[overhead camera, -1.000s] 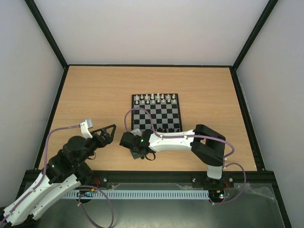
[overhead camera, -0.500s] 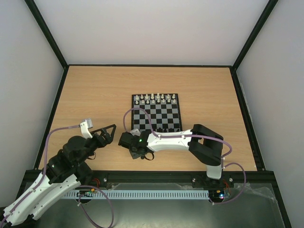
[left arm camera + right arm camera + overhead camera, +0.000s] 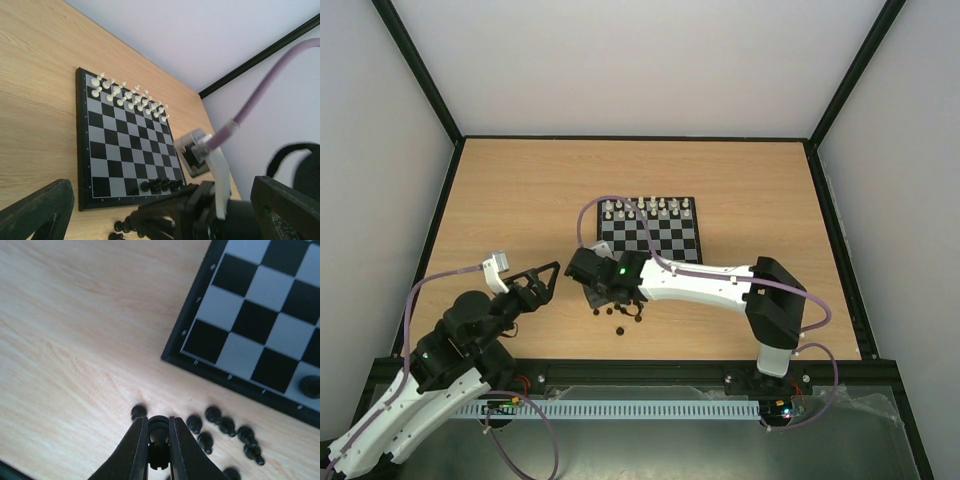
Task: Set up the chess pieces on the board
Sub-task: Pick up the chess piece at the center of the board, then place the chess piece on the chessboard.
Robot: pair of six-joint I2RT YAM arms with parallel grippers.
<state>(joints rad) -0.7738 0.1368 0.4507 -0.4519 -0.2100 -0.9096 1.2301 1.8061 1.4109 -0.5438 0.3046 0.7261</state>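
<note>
The board point(image 3: 670, 238) lies mid-table with white pieces point(image 3: 648, 208) along its far rows. Several black chess pieces point(image 3: 623, 313) lie loose on the wood just in front of its near left corner. My right gripper point(image 3: 590, 285) hovers over that corner. In the right wrist view the right gripper point(image 3: 158, 421) is shut on one black chess piece point(image 3: 159, 429), above the loose pieces point(image 3: 216, 416) and beside the board's corner point(image 3: 176, 359). My left gripper point(image 3: 548, 283) is open and empty, left of the pile. The left wrist view shows the board point(image 3: 100, 145) with several black pieces point(image 3: 161, 185) on its near row.
The right arm's white forearm point(image 3: 705, 285) stretches across the table in front of the board. A black frame rail point(image 3: 620, 137) bounds the far table edge, and white walls close the sides. Purple cables loop above both arms.
My right arm has swung away from the near edge toward the board's near left corner and risen. The loose black pieces it covered now show on the wood. The left arm shifted slightly.
</note>
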